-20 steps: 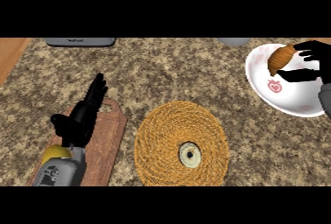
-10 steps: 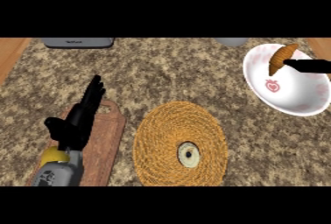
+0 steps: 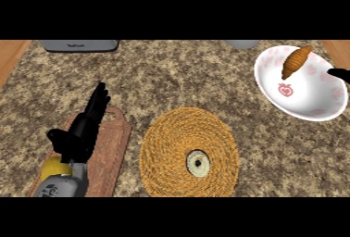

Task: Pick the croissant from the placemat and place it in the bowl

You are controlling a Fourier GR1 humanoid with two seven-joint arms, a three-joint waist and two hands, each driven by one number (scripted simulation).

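The brown croissant (image 3: 296, 61) lies inside the white bowl (image 3: 306, 99) at the upper right, against the bowl's far wall. The round woven placemat (image 3: 189, 152) sits at the centre front with nothing on it. Only a fingertip of my right hand (image 3: 340, 73) shows at the right edge, beside the bowl and apart from the croissant. My left hand (image 3: 85, 127) rests at the lower left with straight fingers pointing up, holding nothing.
A wooden cutting board (image 3: 104, 155) lies under my left hand. A grey appliance (image 3: 77, 45) stands at the back left and a grey round object (image 3: 241, 44) at the back. Wooden counter edges (image 3: 12, 55) show at both far corners.
My right hand let go of the croissant and drew back to the right, almost out of view. The croissant now lies in the bowl. The left hand stayed put.
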